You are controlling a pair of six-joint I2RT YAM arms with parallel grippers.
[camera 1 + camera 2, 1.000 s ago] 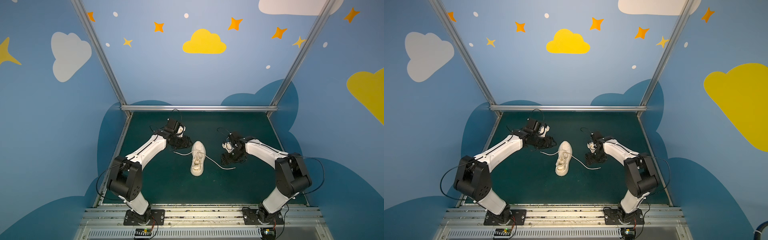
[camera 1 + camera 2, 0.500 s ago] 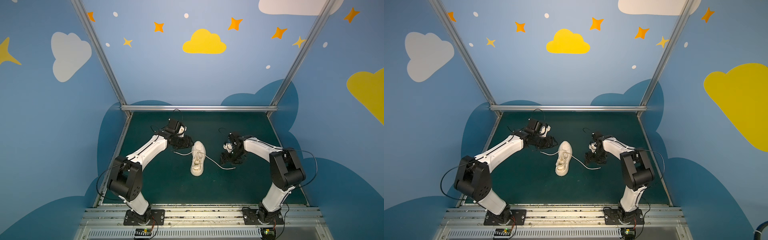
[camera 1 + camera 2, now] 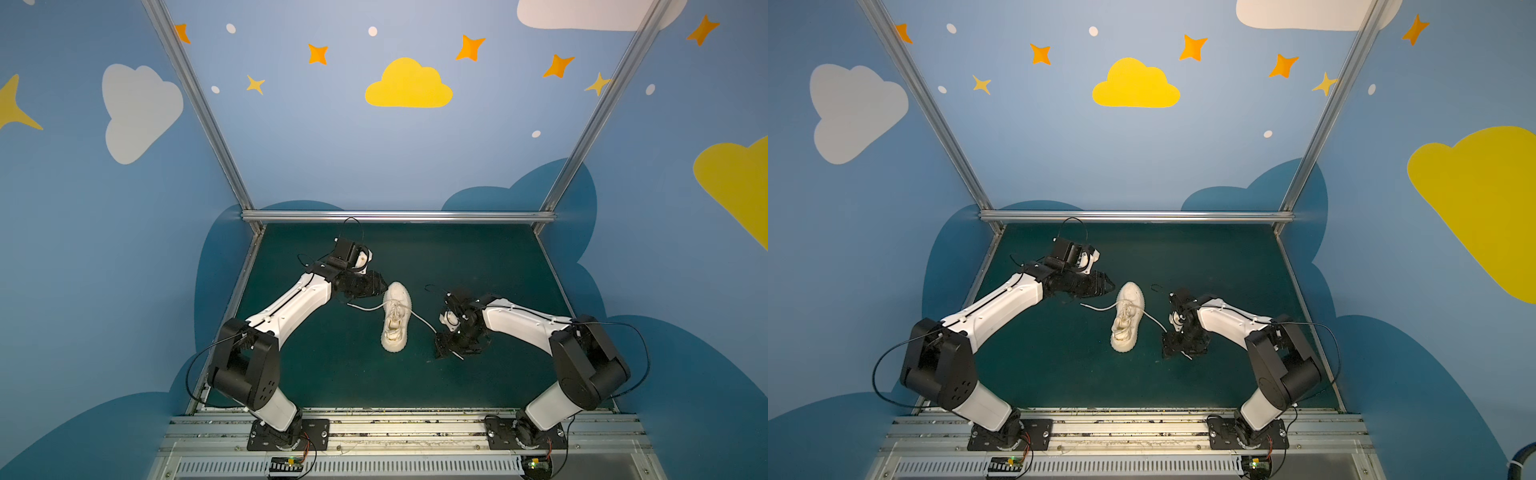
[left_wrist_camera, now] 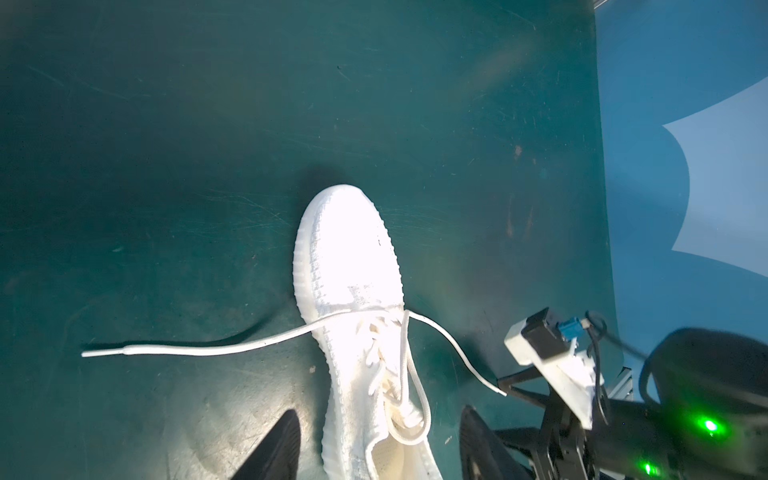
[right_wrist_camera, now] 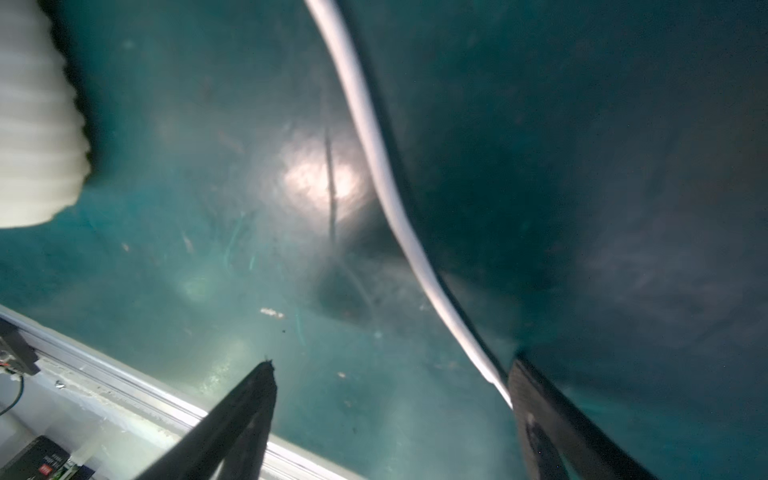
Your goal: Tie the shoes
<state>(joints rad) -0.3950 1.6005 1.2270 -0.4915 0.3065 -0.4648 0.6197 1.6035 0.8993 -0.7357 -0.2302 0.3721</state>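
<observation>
Now: right hand (image 5: 390,368) apart, lace (image 5: 386,178) beside one finger; centre lace before clamping; left hand (image 4: 378,446) apart near shoe (image 4: 349,257).

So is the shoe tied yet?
Not tied. The sneaker has two lace ends trailing loose across the green mat, one on each side; no finished bow shows.

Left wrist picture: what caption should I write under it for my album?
Open pincer near a cream sneaker, its untied laces sprawled across the green table.
</observation>
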